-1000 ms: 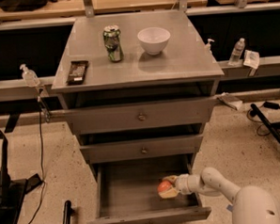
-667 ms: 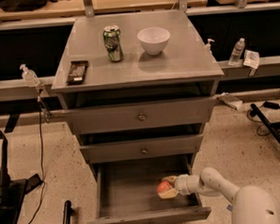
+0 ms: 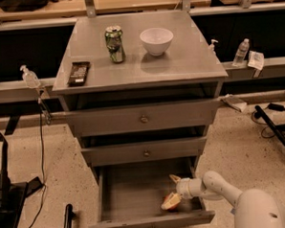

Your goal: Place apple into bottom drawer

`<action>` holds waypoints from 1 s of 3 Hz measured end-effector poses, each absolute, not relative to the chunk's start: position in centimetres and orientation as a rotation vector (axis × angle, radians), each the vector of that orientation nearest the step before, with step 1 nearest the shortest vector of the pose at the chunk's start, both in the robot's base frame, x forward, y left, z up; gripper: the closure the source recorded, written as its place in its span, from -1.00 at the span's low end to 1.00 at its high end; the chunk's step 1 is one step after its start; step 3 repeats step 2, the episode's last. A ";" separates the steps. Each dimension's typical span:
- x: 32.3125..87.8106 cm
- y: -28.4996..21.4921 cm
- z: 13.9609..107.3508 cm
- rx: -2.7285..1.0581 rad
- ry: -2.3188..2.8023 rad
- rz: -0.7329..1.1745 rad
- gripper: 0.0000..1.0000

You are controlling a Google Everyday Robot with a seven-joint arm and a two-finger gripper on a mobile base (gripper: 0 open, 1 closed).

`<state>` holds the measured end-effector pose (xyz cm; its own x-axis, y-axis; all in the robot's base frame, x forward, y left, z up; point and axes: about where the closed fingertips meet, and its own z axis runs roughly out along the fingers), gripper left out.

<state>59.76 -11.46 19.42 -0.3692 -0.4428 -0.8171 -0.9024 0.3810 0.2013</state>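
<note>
Speckled flooring is lying around the grey cabinet (image 3: 140, 63), whose top is carrying a green can (image 3: 114, 44), a white bowl (image 3: 156, 40) and a dark remote (image 3: 78, 73); the two upper drawers (image 3: 144, 135) are sitting closed, while the bottom drawer (image 3: 148, 224) is standing pulled out toward the camera, its long axis running left to right.

The arm is reaching in from the lower right, and the gripper (image 3: 172, 190) is hanging inside the drawer's right front corner; its fingers are now spreading wide, one pointing up toward the drawer's back and the other angling down toward the front panel, with nothing clamped between them.

The apple (image 3: 174, 204) is resting low in the drawer, right against the nearer finger and partly hidden by it, close to the front panel; being round, it is showing no long axis, and I cannot tell which way its stem is pointing.

Compared with a second ago, the apple is sitting lower and nearer the drawer's front, no longer pinched between closed fingers; everything on the cabinet top is staying where it was.
</note>
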 end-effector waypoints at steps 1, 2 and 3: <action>59.7 -11.7 20.4 -1.140 1.939 0.917 -1.00; 59.7 -11.7 20.4 -1.140 1.939 0.917 -1.00; 59.7 -11.7 20.4 -1.140 1.939 0.917 -1.00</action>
